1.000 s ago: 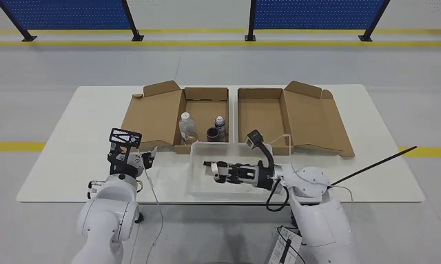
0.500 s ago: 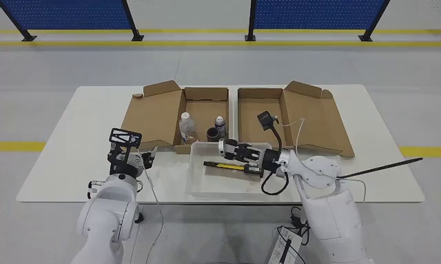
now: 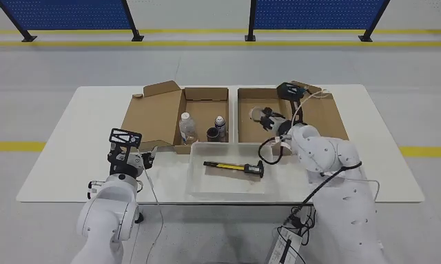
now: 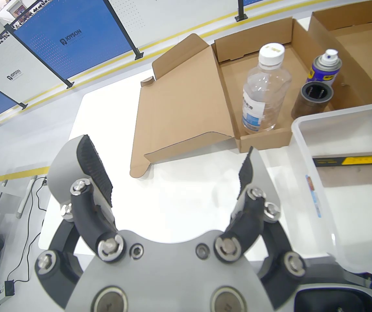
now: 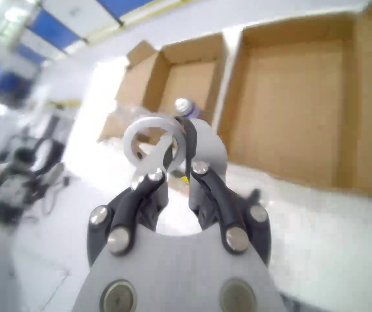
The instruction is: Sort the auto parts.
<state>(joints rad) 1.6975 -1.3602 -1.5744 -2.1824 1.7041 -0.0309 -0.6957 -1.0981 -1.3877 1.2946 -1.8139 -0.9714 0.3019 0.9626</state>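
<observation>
My right gripper (image 3: 260, 116) is shut on a white ring (image 3: 255, 114) and hangs over the near left part of the empty right cardboard box (image 3: 265, 134). In the right wrist view the ring (image 5: 130, 133) shows as an open round loop at the tips of the fingers of this gripper (image 5: 176, 136). A black and yellow tool (image 3: 234, 167) lies in the clear plastic bin (image 3: 195, 171). My left gripper (image 4: 168, 154) stands open with nothing in it, over the table left of the bin (image 4: 312, 176).
The left cardboard box (image 3: 204, 109) holds a clear bottle (image 4: 264, 95), a spray can (image 4: 325, 69) and a dark cylinder (image 4: 312, 100). Both boxes have their lids folded outward. The table's left side and front right are bare.
My right gripper rose out of the clear bin with the white ring and swung back and right to above the right box. The left arm has not moved.
</observation>
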